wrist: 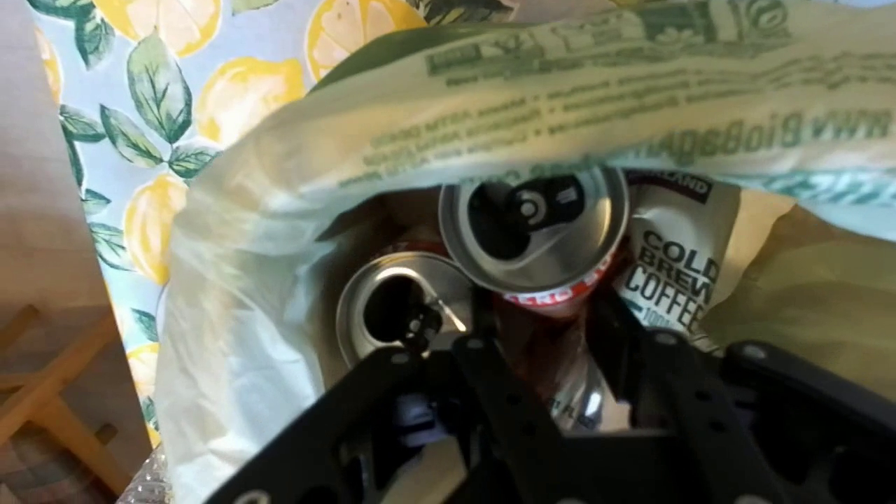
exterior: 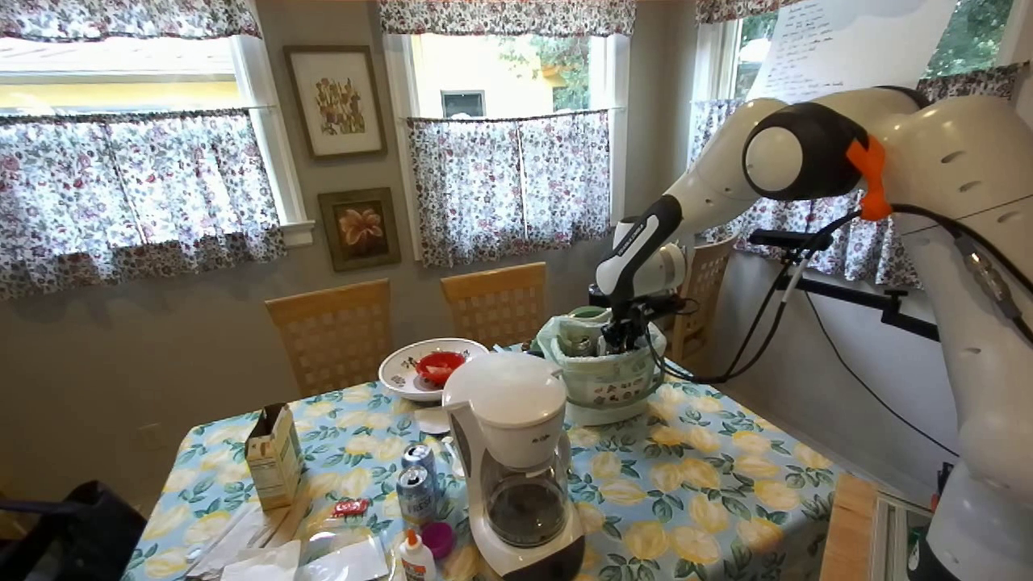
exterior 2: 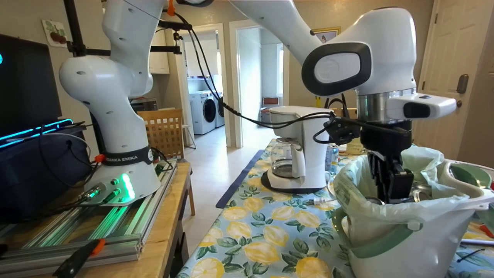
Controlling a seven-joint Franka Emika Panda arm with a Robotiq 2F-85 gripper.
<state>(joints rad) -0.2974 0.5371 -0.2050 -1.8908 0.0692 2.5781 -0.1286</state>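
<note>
The black two-fingered gripper (wrist: 542, 315) is hanging inside the pale green plastic liner (wrist: 238, 294) of a white plastic bucket (exterior 2: 405, 247) on the lemon-patterned worktop (exterior 2: 254, 216), its fingers (wrist: 514, 406) standing apart. In the wrist view, an open silver-topped can with a red label (wrist: 549, 252) is sitting just beyond them at 12 o'clock; whether they're touching, the view isn't telling. A second silver-topped can (wrist: 406, 301) is crowding 9 o'clock, a white cold brew coffee can (wrist: 672, 259) 2 o'clock. I'm judging a good grip is needing careful centring, clear of neighbours and drooping liner.
</note>
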